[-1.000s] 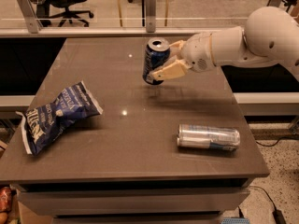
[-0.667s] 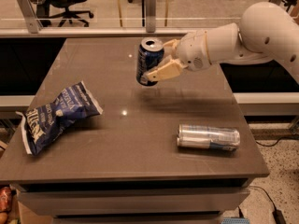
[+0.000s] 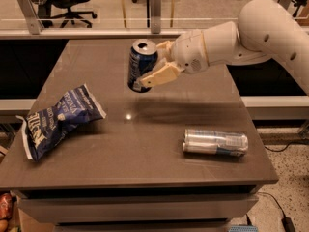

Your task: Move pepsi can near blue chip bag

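Note:
The pepsi can (image 3: 141,64) is dark blue with a silver top. It is held upright and slightly tilted above the middle back of the table. My gripper (image 3: 153,64) reaches in from the right and is shut on the can, one cream finger (image 3: 159,76) across its front. The blue chip bag (image 3: 57,120) lies wrinkled at the table's left side, well to the left of and nearer than the can.
A slim silver-and-pale-blue can (image 3: 215,142) lies on its side at the front right of the grey-brown table (image 3: 145,163). A glass railing (image 3: 96,13) and office chairs stand behind the table. My white arm (image 3: 256,33) spans the right back.
My gripper has carried the pepsi can to the left, toward the chip bag side. The bag and the lying can have not moved.

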You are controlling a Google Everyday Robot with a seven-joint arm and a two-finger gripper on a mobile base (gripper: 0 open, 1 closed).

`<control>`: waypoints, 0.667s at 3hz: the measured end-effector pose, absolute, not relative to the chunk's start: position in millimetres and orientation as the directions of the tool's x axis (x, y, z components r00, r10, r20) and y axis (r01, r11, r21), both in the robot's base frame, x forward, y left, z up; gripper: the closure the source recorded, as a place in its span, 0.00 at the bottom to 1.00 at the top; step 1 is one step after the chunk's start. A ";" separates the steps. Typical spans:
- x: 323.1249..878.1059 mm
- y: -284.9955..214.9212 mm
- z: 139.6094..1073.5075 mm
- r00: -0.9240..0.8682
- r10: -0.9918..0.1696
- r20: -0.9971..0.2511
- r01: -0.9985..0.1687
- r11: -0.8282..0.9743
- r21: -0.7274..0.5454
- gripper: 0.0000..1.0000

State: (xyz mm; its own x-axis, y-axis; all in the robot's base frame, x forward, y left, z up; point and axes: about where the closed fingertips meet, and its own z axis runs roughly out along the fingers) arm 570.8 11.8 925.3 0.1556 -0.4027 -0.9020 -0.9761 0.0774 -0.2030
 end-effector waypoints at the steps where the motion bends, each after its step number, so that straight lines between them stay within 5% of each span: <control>1: 561.9 24.0 927.9 0.166 -0.374 -0.912 -0.981 0.033 -0.192 1.00; 2: 561.8 24.3 927.8 0.166 -0.374 -0.912 -0.981 0.032 -0.192 1.00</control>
